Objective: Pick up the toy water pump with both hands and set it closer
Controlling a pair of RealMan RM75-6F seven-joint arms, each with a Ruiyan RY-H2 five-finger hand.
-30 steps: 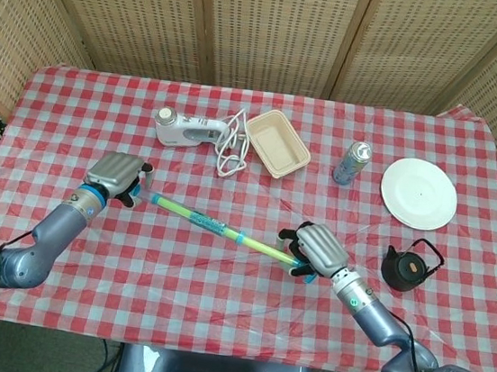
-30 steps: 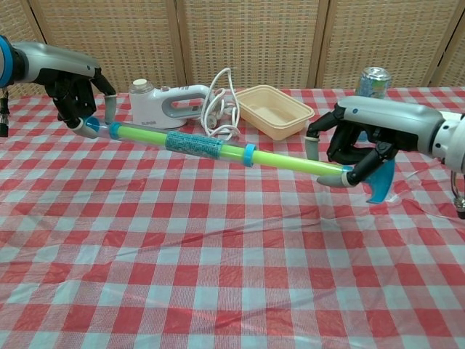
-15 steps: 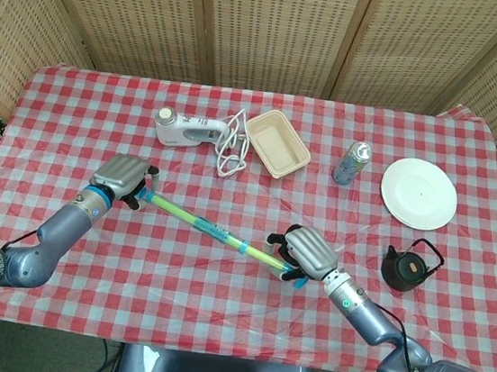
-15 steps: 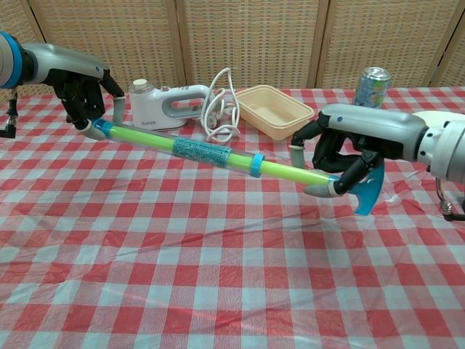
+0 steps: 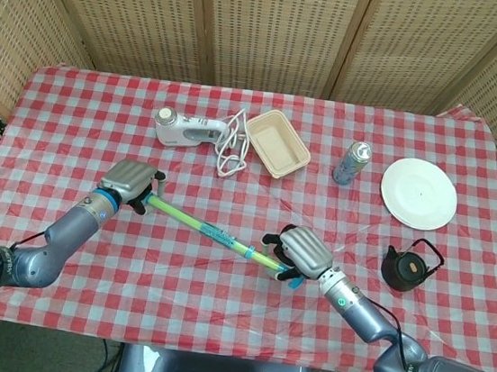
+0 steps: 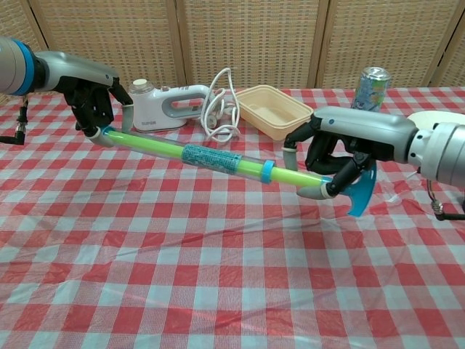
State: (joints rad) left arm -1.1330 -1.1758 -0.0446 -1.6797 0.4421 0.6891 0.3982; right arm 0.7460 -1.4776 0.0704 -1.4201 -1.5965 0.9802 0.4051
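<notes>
Pump: one long green tube with a blue handle at its right end, being carried clear of the cloth, slanting from upper left to lower right across the middle of the table. Left hand is gripping the tube's left end, fingers curled around it. Right hand is wrapping its fingers around the tube just before the blue handle, which is sticking out below the palm in the chest view. Both hands are closed on the one pump.

Behind the pump, along the far half of the table, one of each is lying or standing: a white mixer with its cord looping beside it, a beige tray just right of the cord, a can standing upright, and a white plate near the right edge. One black kettle is sitting in front of the plate, right of the right hand and apart from it. One red-and-white checked cloth is covering the whole table.
</notes>
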